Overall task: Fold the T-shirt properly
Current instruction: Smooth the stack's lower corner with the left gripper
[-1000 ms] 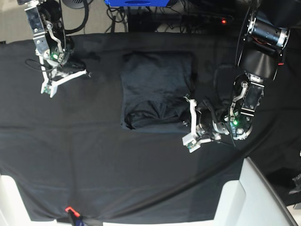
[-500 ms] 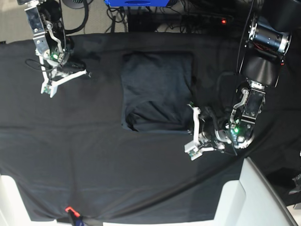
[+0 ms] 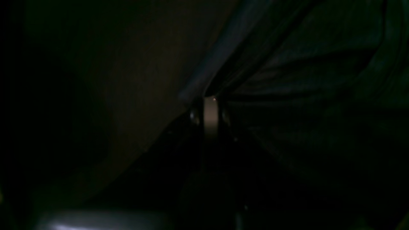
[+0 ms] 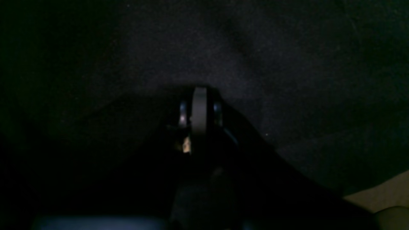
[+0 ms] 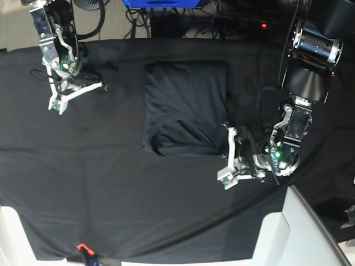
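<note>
The T-shirt lies folded into a dark rectangle at the middle of the black tablecloth, with a rumpled lump near its front left corner. My left gripper sits low at the shirt's front right corner. In the left wrist view, the left gripper is shut, and a lighter hem and creases of the T-shirt run out from its fingertips. My right gripper rests at the far left, well away from the shirt. In its own view the right gripper is shut over bare tablecloth.
White raised blocks stand at the front right and the front left corner. A blue box and cables lie beyond the table's back edge. A small red clip sits at the front edge.
My left gripper has shifted slightly toward the table's front, staying at the shirt's front right corner. The right arm has not moved.
</note>
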Action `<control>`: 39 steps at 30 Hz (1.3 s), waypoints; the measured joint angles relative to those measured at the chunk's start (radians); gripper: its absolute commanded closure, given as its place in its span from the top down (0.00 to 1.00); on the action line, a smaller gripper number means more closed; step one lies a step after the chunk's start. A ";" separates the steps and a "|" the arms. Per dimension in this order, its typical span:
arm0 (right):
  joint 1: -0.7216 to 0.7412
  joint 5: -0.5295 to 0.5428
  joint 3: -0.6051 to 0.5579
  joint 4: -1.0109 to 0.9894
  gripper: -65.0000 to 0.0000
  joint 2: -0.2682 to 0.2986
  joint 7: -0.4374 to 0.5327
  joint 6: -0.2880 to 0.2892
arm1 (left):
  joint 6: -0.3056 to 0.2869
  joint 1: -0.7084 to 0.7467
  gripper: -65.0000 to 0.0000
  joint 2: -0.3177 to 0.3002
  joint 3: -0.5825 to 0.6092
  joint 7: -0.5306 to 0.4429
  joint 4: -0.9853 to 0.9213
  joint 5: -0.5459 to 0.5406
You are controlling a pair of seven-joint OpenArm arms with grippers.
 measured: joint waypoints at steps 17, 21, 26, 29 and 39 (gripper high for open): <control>0.000 -0.003 0.000 -0.001 0.04 -0.003 0.000 0.000 | 0.000 -0.054 0.00 0.029 0.003 -0.032 -0.113 -0.001; 0.000 -0.003 0.000 -0.001 0.04 -0.003 0.000 0.000 | 0.000 -0.079 0.00 0.032 0.006 -0.034 -0.114 -0.003; 0.000 -0.003 0.000 -0.001 0.04 -0.002 0.000 0.000 | 0.000 -0.076 0.00 0.032 0.006 -0.033 -0.114 -0.002; 0.000 -0.003 0.000 -0.001 0.04 -0.003 0.000 0.000 | 0.000 -0.076 0.00 0.033 0.007 -0.033 -0.114 -0.002; 0.000 -0.003 0.000 0.000 0.04 -0.003 0.000 0.000 | 0.000 -0.076 0.00 0.031 0.008 -0.033 -0.114 0.040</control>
